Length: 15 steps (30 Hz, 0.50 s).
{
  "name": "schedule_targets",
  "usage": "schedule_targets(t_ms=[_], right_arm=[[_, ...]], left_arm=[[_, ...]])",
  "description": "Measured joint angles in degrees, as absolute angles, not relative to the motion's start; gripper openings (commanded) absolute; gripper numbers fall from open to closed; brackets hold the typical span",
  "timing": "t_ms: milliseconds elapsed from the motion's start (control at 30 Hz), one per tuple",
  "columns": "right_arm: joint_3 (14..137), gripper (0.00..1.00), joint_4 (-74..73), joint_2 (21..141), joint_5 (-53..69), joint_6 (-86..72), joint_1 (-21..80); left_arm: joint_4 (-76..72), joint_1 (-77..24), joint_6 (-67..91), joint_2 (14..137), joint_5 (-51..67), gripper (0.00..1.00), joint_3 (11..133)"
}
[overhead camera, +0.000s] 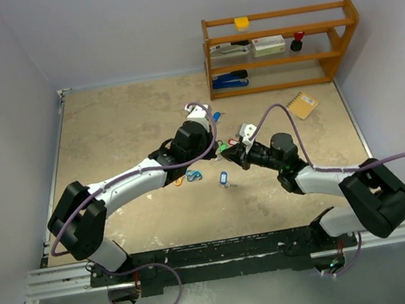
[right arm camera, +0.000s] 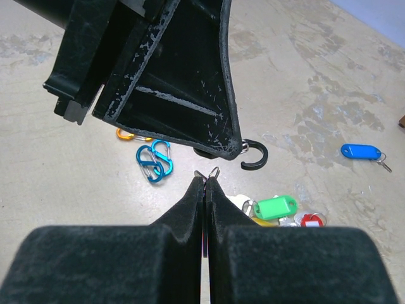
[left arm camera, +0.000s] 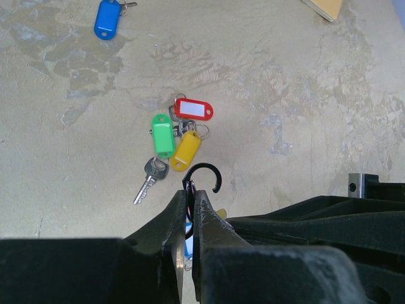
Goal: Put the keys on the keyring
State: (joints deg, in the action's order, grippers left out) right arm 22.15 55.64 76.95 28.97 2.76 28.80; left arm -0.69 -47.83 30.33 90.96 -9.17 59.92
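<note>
left gripper (left arm camera: 190,190): clamped on hook (left arm camera: 204,166) | right gripper (right arm camera: 205,180): pinching ring (right arm camera: 212,170) beside hook | keys (left arm camera: 162,136): heaped on table (left arm camera: 285,76)

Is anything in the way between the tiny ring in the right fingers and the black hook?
Nothing visible. The tiny ring, pinched in the right fingers, sits close beside the black hook in the left fingers, with an open gap between.
</note>
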Motion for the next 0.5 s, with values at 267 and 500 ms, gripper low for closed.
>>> schedule_targets(t_ms=[267, 500], right_arm=[[22.2, 0.0, 55.9, 77.3, 28.2, 2.8, 28.8], [22.2, 0.0, 56.0, 77.3, 27.9, 2.8, 28.5]], left_arm=[[0.0, -48.1, 30.3, 91.0, -9.2, 0.0, 60.1], [0.9, -48.4, 30.3, 90.9, -9.2, 0.0, 60.2]])
